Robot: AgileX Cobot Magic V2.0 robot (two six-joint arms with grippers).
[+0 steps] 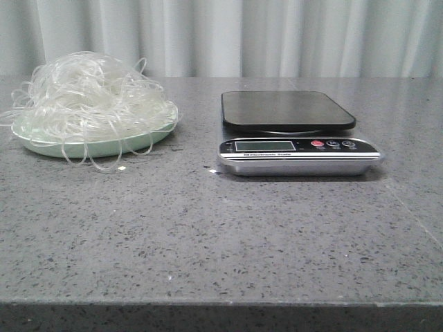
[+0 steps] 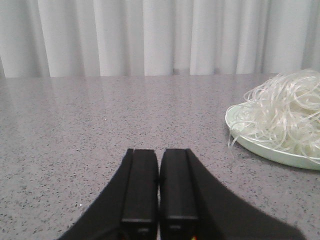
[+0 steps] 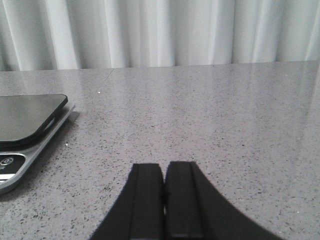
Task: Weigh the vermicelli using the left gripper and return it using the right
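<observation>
Vermicelli (image 1: 86, 97) heaped on green plate (image 1: 41, 146) left of scale (image 1: 294, 131) on bench (image 1: 208, 235); left gripper (image 2: 159, 200) and right gripper (image 3: 164, 205) both closed, empty.

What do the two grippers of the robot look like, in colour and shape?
Both the left gripper and the right gripper are matte black. Each has two flat, rectangular fingers that widen into a broad black base. No cables or markings are visible.

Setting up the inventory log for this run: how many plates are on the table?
1. The pale green plate sits on the table's left side, left of the scale, heaped with vermicelli. Nothing in any view suggests another plate.
</observation>
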